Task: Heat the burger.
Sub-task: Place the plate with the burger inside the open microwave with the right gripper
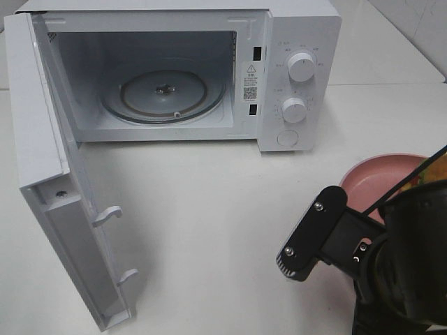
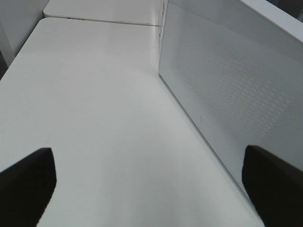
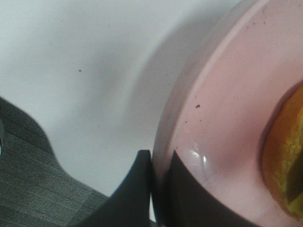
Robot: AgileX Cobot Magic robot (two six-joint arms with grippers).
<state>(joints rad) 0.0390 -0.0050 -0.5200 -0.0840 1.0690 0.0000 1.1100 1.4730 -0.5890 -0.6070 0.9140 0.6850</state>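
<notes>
The burger (image 3: pixel 286 165) shows at the edge of the right wrist view, as a brown bun with green lettuce on the pink plate (image 3: pixel 227 118). My right gripper (image 3: pixel 158 189) is shut on the plate's rim, with one finger outside it and one inside. In the high view the right arm (image 1: pixel 377 258) covers most of the plate (image 1: pixel 374 178) at the right edge of the table and hides part of the burger. My left gripper (image 2: pixel 151 189) is open and empty, high over the table beside the outer face of the microwave door (image 2: pixel 227 90).
The white microwave (image 1: pixel 293 77) stands at the back with a glass turntable (image 1: pixel 164 91) inside. Its door (image 1: pixel 63 209) is swung wide open toward the front left. The white table (image 1: pixel 223 209) stretches between the microwave and the plate.
</notes>
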